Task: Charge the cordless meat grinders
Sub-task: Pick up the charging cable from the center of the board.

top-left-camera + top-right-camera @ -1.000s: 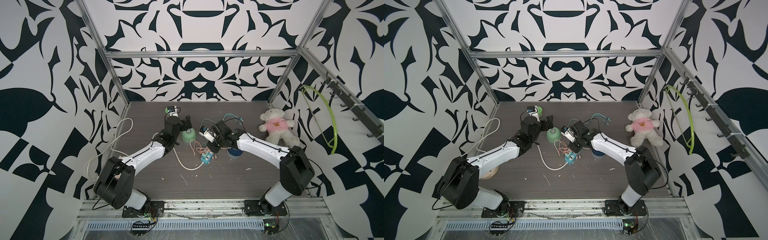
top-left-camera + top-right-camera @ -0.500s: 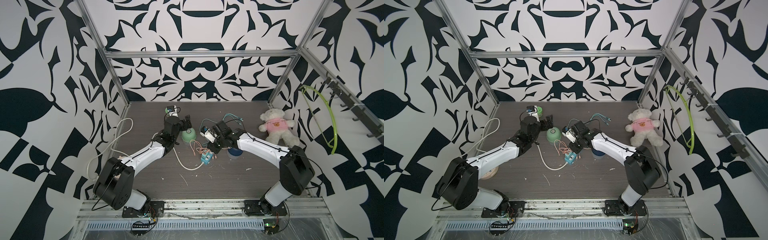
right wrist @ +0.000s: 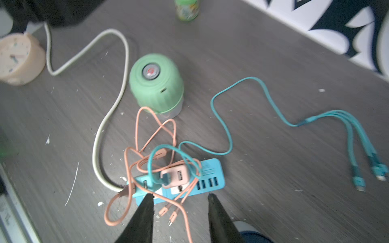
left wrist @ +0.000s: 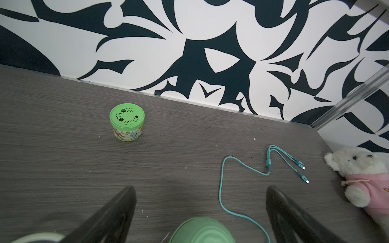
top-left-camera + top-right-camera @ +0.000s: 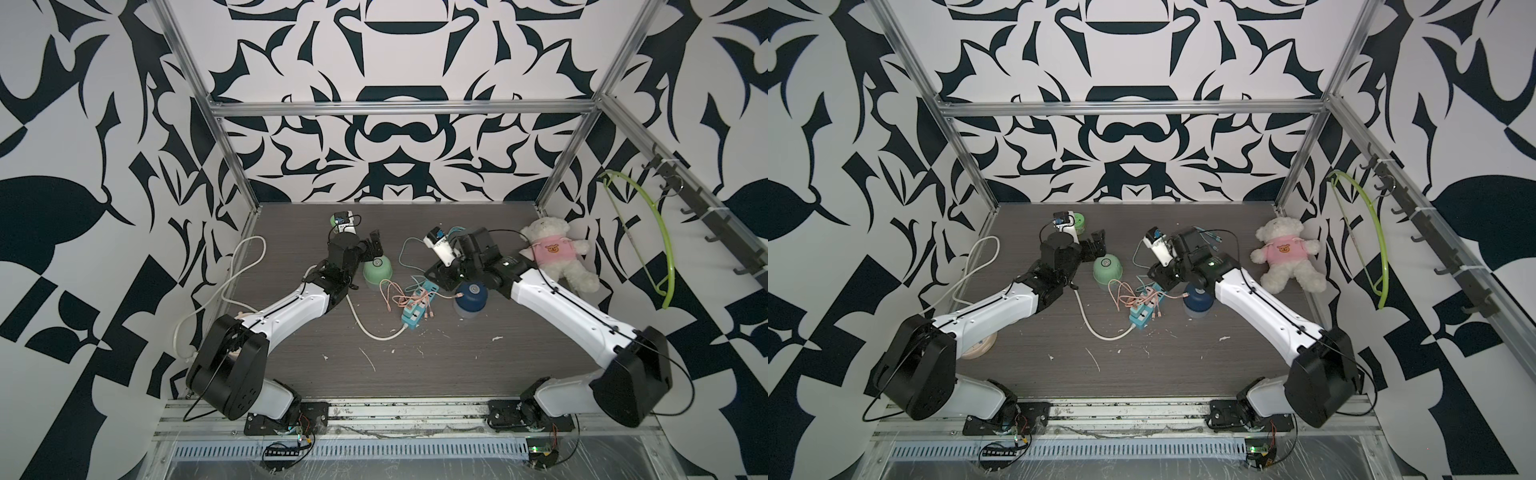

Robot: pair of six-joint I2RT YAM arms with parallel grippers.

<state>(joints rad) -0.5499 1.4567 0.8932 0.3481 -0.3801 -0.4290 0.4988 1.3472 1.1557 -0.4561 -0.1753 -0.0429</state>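
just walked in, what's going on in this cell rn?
Two arms are working on charging two small grinders off a blue power strip. The right claw is open and empty above the strip, beside the dark blue grinder. A pink cable reaches that grinder's side, though whether it is seated is unclear. The left claw stands wide open at the mint green grinder, not gripping it, and that grinder's port shows no cable.

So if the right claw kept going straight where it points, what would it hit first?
Probably the tangled orange cables draped over the blue power strip, directly ahead of the right gripper, whose jaws stand apart. Depth is hard to judge.
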